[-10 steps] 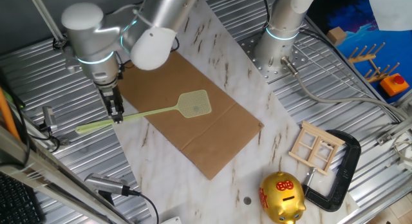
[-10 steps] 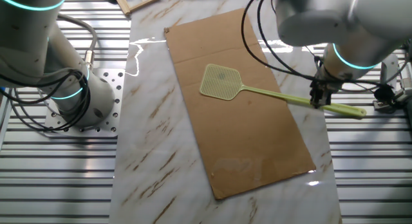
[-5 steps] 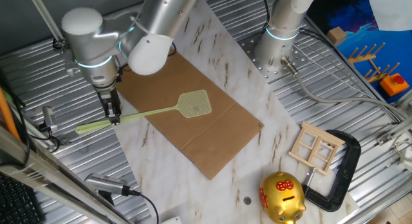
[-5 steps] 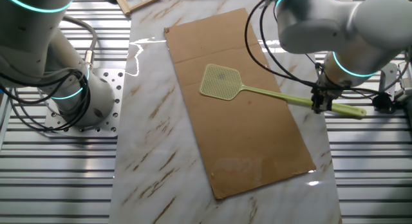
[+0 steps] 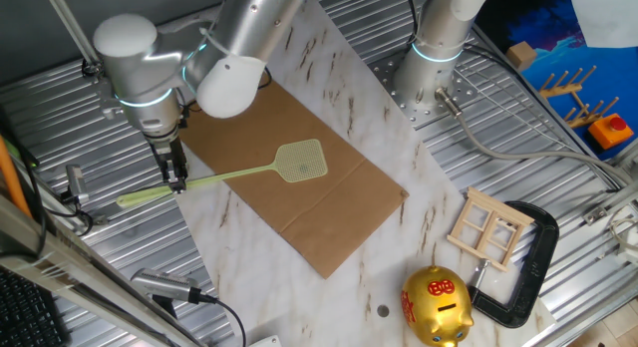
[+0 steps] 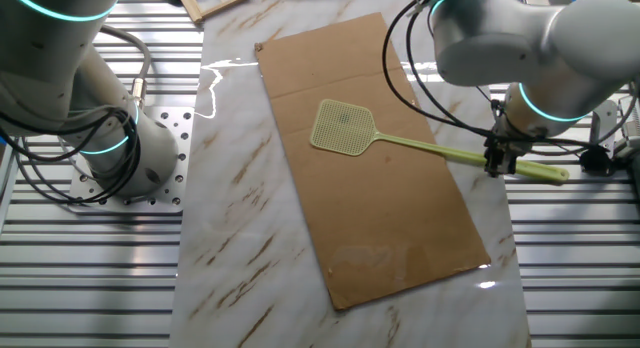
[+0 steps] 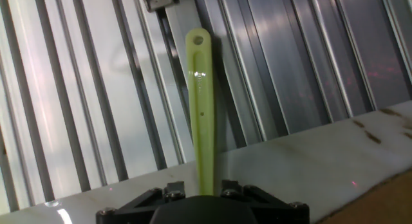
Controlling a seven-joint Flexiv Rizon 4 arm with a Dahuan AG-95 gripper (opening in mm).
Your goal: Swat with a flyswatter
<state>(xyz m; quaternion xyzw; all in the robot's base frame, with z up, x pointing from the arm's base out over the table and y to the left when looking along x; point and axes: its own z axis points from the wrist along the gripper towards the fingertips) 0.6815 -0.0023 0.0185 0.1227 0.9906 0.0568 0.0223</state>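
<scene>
The pale yellow-green flyswatter (image 5: 302,160) lies across the brown sheet (image 5: 329,217), with its mesh head on the sheet and its long handle running out over the marble edge onto the metal slats. My gripper (image 5: 176,180) stands upright on the handle near its outer end, fingers pinched on it. The other fixed view shows the same grip (image 6: 494,166), with the swatter head (image 6: 343,126) mid-sheet. In the hand view the handle (image 7: 201,108) runs straight out from under the black gripper housing (image 7: 206,211). The fingertips are hidden there.
A gold piggy bank (image 5: 436,305), a small wooden frame (image 5: 490,227) and a black clamp (image 5: 528,262) sit at the front right. A second arm's base (image 5: 431,63) stands at the back. A metal bracket (image 5: 75,187) is left of the handle end.
The arm's wrist has dipped slightly over the handle. The flyswatter has not moved.
</scene>
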